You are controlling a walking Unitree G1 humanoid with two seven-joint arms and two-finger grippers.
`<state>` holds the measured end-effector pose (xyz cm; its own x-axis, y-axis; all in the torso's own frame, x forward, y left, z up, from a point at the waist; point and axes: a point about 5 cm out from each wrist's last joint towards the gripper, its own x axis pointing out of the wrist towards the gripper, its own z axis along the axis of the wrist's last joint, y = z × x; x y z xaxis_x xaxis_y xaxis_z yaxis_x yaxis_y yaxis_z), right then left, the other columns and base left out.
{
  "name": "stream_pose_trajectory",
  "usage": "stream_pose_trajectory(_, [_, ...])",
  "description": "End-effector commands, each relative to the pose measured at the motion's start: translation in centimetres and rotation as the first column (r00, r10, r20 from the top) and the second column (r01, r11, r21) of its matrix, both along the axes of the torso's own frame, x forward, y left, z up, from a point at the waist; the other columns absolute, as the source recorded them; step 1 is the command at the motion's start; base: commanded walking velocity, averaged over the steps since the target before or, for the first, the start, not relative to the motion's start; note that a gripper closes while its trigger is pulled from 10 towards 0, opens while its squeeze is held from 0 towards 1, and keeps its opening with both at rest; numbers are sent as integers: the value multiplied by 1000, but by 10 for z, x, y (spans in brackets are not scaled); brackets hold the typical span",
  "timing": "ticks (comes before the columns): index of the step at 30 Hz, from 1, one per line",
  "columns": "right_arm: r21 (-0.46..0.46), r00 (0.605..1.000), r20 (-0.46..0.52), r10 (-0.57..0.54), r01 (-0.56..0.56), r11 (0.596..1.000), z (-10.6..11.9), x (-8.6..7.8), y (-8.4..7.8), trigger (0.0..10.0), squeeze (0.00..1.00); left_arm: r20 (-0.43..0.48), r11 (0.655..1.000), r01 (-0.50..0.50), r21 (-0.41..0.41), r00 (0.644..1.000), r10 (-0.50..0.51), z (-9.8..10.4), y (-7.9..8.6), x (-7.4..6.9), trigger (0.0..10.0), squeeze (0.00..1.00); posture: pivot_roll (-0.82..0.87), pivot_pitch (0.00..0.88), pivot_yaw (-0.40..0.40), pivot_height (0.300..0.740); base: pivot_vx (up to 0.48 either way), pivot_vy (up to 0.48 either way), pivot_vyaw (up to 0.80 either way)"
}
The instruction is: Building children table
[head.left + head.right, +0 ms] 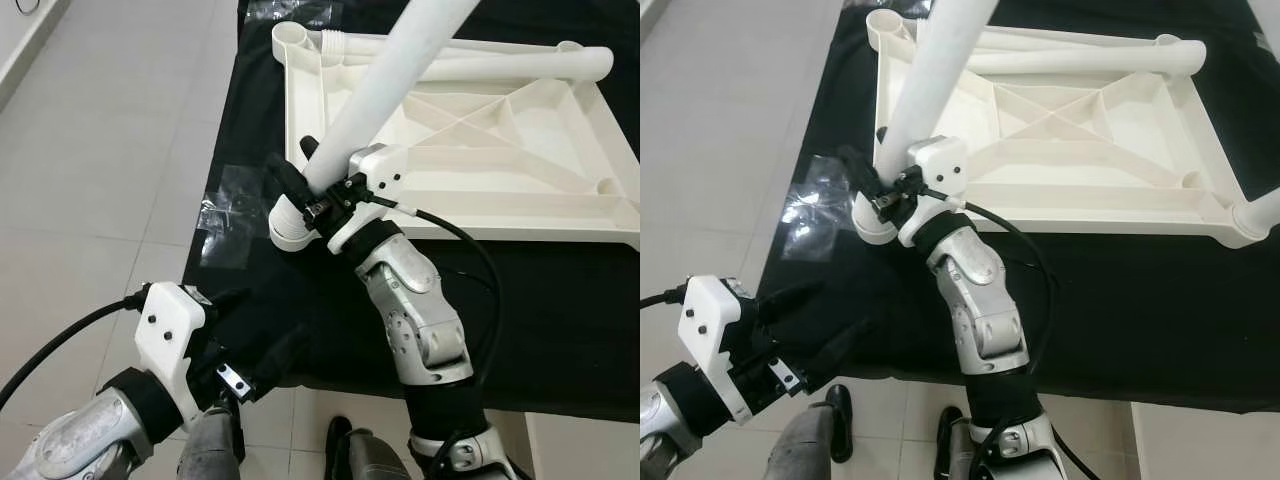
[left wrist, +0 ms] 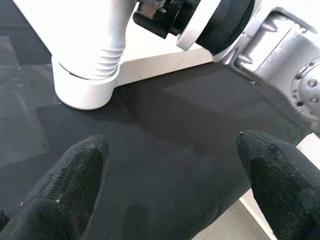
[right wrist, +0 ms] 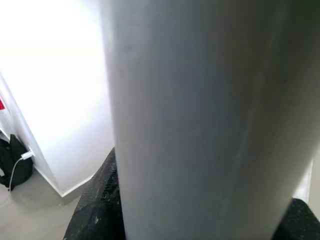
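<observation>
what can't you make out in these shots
- Top end of the table leg held by the right hand: cut off by the head views' top edge.
- Upturned tabletop: right side cropped in the left eye view.
- Right wrist view: the leg blocks the scene.

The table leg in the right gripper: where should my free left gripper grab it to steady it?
Grip the smooth shaft of the table leg above the right gripper, coming from the robot's left. The ribbed threaded end below tapers and offers less purchase. The left gripper is open.
</observation>
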<state>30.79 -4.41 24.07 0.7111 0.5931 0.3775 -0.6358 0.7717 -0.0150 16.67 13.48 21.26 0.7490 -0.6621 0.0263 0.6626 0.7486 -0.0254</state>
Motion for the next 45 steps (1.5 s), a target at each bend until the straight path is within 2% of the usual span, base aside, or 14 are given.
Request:
stream_pose_trajectory(1, [-45,966,-232,-117,109,993,-55,5,-6,10000,0,-19,1000,18,11,1000,-18,-4,0,-2,10000,0,142,375,-86,740,0,0,0])
stream_pose_trajectory(9, [-150,992,-124,-35,17,988,-43,0,3,10000,0,-12,1000,10,14,1000,-10,-5,1,2,10000,0,149,366,-87,740,0,0,0])
stream_pose_trajectory(12, [-324,975,1,224,-212,922,-31,-14,16,10000,0,-7,1000,8,13,1000,-8,-4,1,3,10000,0,144,367,-86,740,0,0,0])
stream_pose_trajectory(17, [-396,946,0,323,-297,869,-27,-16,15,10000,0,-6,1000,10,11,1000,-10,-3,1,3,10000,0,141,368,-87,740,0,0,0])
stream_pose_trajectory(18, [-443,924,-27,382,-354,824,-26,-13,14,10000,0,-4,1000,11,9,1000,-11,-3,1,3,10000,0,138,370,-92,740,0,0,0])
stream_pose_trajectory(19, [-443,924,-27,382,-354,824,-26,-13,14,10000,0,-4,1000,11,9,1000,-11,-3,1,3,10000,0,138,370,-92,740,0,0,0])
stream_pose_trajectory(20, [-473,897,-59,438,-412,779,-24,-11,13,10000,0,-1,1000,12,7,1000,-12,-2,0,3,10000,0,138,372,-97,740,0,0,0])
stream_pose_trajectory(23, [-492,874,-79,479,-452,744,-23,-10,13,10000,0,1,1000,13,5,1000,-13,-2,0,3,10000,0,138,372,-97,740,0,0,0])
stream_pose_trajectory(24, [-505,849,-116,516,-498,705,-21,-8,13,10000,0,3,1000,12,3,1000,-12,-2,-1,3,10000,0,140,376,-101,740,0,0,0])
stream_pose_trajectory(26, [-505,849,-116,516,-498,705,-21,-8,13,10000,0,3,1000,12,3,1000,-12,-2,-1,3,10000,0,140,376,-101,740,0,0,0])
stream_pose_trajectory(29, [-554,780,-238,579,-599,578,-23,2,11,10000,0,8,1000,12,-2,1000,-12,-1,-2,2,10000,0,141,382,-105,740,0,0,0])
stream_pose_trajectory(32, [-577,769,-265,582,-610,543,-24,7,9,10000,0,8,1000,13,-4,1000,-13,0,-3,2,10000,0,143,383,-105,740,0,0,0])
stream_pose_trajectory(40, [-559,734,-313,602,-655,508,-21,18,7,10000,0,6,1000,13,-5,1000,-13,0,-2,1,10000,0,148,389,-104,740,0,0,0])
stream_pose_trajectory(45, [-453,765,-337,549,-643,618,-24,29,6,10000,0,4,1000,13,-4,1000,-13,0,-2,1,10000,0,149,390,-102,740,0,0,0])
